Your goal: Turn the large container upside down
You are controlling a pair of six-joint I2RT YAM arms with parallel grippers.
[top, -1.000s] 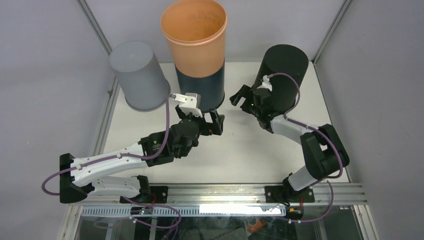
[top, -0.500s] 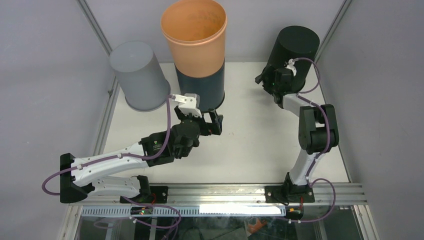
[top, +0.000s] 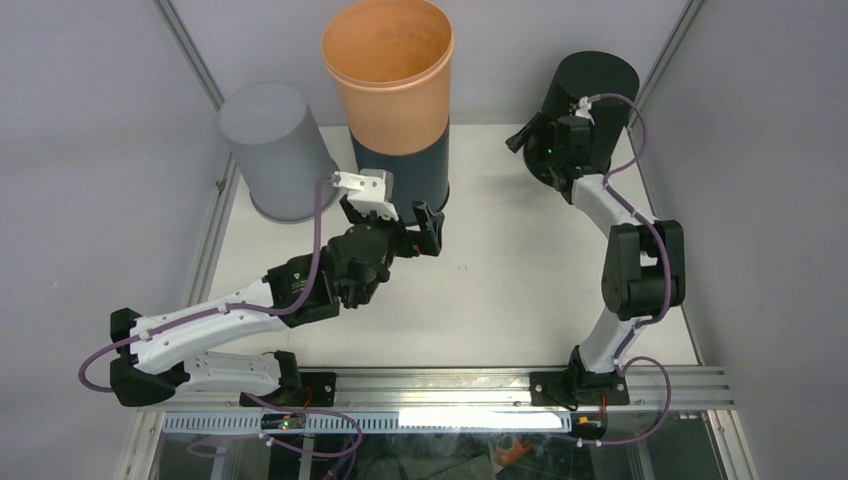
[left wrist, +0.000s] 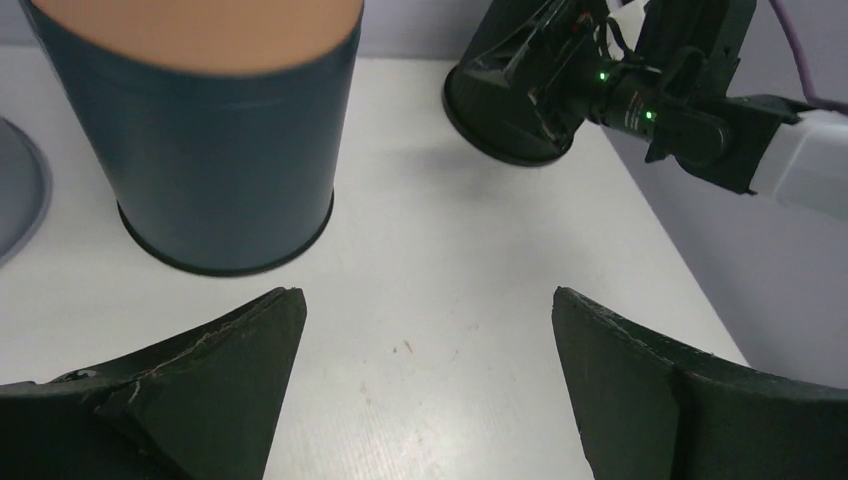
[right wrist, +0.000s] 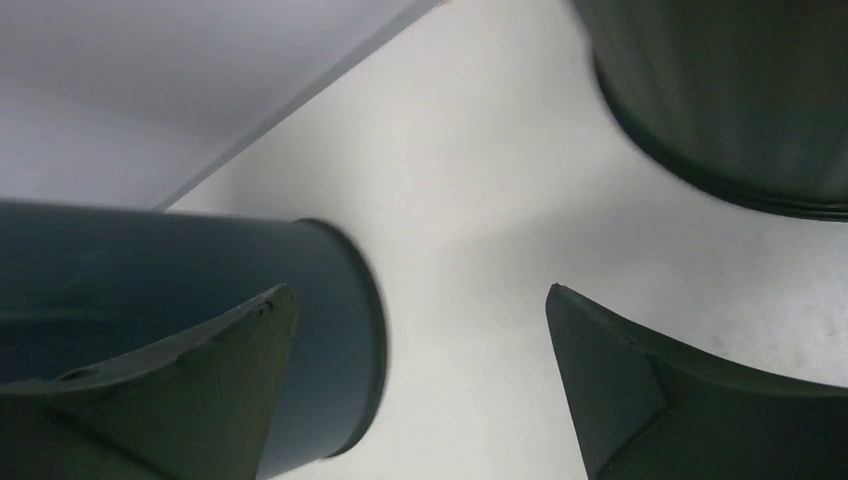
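Black and blunt, my left fingers (left wrist: 200, 390) (top: 430, 228) stand wide apart, holding nothing, with only bare white bench (left wrist: 450, 250) (top: 500, 300) between them. They point toward the rear edge. Just past their tips stands the large orange container (top: 388, 70) (left wrist: 200, 20), mouth up, near the middle of the rear edge. Its lower end meets a dark blue container (top: 405, 175) (left wrist: 225, 150) whose rim rests on the bench. I cannot tell whether the orange one sits on it or in it. My fingers are near the blue wall but not touching it.

My right fingers (right wrist: 680, 400) (top: 518, 140) are also spread wide and empty. They sit close against the left side of a black container (top: 590, 95) (left wrist: 495, 120) that stands bottom up in the rear right corner. I cannot tell whether they touch it. In the right wrist view, a dark curved wall lies directly behind one finger, and another dark rim rests across a strip of bare bench (right wrist: 480, 200).

A grey container (top: 275, 150) (left wrist: 15, 190) stands bottom up toward the rear left corner, just beside the blue one. Pale walls close in the bench on the left, rear and right.
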